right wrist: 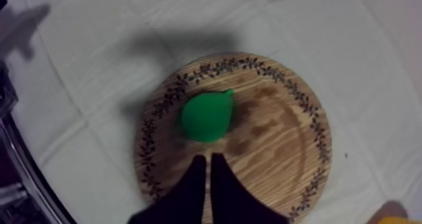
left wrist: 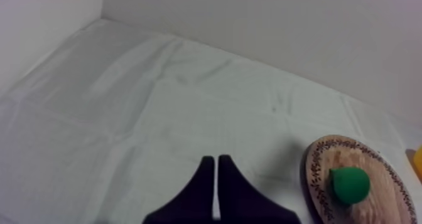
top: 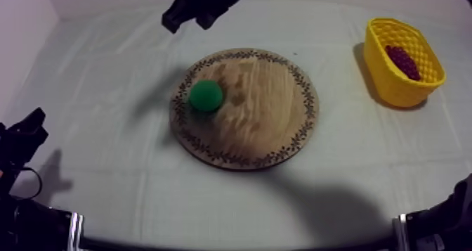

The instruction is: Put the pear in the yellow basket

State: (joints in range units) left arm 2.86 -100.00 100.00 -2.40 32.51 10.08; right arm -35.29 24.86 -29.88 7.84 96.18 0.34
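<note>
A green pear lies on the left part of the round wooden board in the middle of the table. My right gripper hangs above the table's far side, beyond the board's left edge. In the right wrist view its fingers lie together as a narrow wedge, shut on nothing, just short of the pear on the board. My left gripper rests low at the left and is also shut, with the pear and board off to its side.
The yellow basket stands at the far right of the table with a bunch of dark grapes inside. Bare cloth lies between board and basket. A wall runs along the table's far and left edges.
</note>
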